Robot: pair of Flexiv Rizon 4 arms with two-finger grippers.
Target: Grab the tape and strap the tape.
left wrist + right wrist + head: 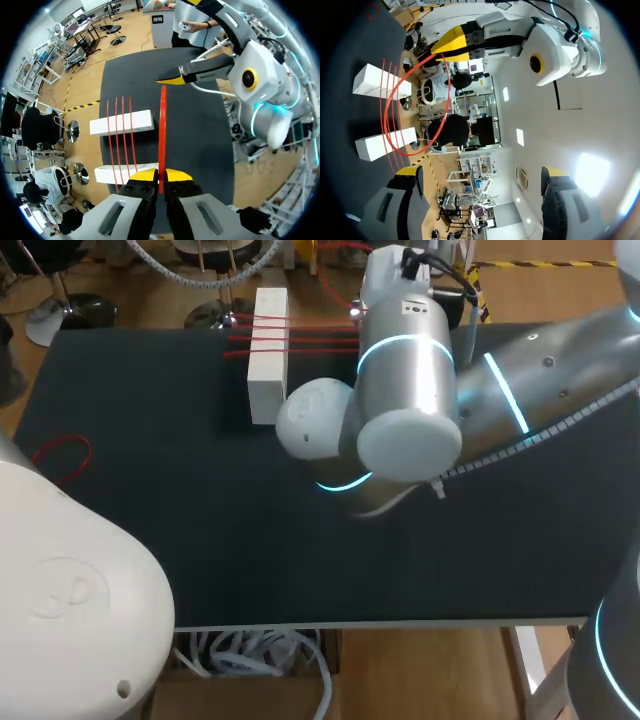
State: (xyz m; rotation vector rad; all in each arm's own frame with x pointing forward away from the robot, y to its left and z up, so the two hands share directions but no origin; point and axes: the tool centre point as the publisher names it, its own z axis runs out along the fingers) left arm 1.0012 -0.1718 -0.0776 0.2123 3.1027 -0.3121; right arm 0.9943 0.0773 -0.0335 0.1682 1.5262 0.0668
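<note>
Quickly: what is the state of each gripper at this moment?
Left gripper: shut on the red band.
Right gripper: open, fingers wide apart.

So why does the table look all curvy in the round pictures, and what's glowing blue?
Left wrist view: the fisheye lens bows the table edges. Right wrist view: same bending, so the table wraps round one side. Head view: no bending; the blue glow is lit rings on the right arm, whose metal shines.
</note>
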